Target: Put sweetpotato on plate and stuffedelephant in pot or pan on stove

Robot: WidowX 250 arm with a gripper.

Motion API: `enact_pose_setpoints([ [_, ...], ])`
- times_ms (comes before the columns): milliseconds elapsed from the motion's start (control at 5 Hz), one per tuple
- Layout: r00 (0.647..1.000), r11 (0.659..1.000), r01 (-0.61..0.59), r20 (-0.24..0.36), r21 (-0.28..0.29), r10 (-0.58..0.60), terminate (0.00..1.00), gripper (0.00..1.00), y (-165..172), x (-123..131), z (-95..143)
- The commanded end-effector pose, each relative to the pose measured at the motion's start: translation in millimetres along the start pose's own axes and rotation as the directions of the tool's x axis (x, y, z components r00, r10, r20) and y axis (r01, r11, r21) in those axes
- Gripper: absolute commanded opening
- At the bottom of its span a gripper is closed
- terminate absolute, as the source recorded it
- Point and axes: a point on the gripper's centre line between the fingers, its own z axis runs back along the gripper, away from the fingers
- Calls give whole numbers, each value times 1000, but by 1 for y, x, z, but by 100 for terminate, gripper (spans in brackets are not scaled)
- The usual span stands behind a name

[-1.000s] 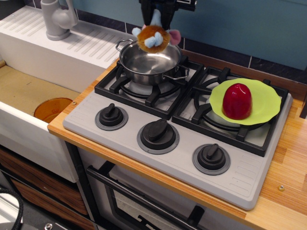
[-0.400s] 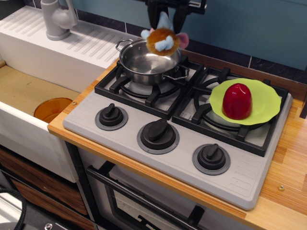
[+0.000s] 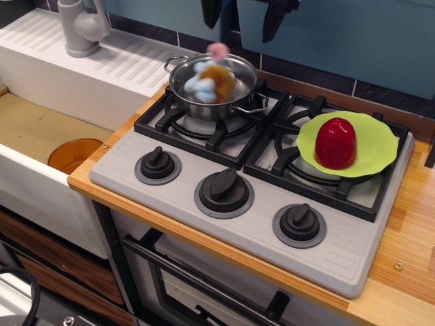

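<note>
The stuffedelephant (image 3: 209,80), orange-brown body with pale blue limbs and a pink ear, is blurred inside the steel pot (image 3: 239,101) on the back left burner of the grey stove (image 3: 272,197). My gripper (image 3: 242,17) is open above the pot at the top edge, its two dark fingers spread apart and empty. The dark-red sweetpotato (image 3: 336,143) stands upright on the lime-green plate (image 3: 377,146), which rests on the back right burner grate.
Three black knobs (image 3: 223,190) line the stove front. A white sink with a grey faucet (image 3: 81,27) is at the left, an orange bowl (image 3: 73,155) in its basin. A wooden counter (image 3: 408,258) runs along the right.
My gripper has opened and risen. The stuffedelephant has left the fingers and dropped into the pot. The sweetpotato and plate have not moved.
</note>
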Motion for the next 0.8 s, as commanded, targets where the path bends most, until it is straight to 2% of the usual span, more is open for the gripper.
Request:
enact_pose_setpoints([
  [0,996,1000,-15,89,-5,16,0,100,-8,3,34],
  [200,994,999,-38,99,9,37,0,100,-18,-16,41],
  [600,995,998,-59,80,12,58,0,100,-38,-47,59],
])
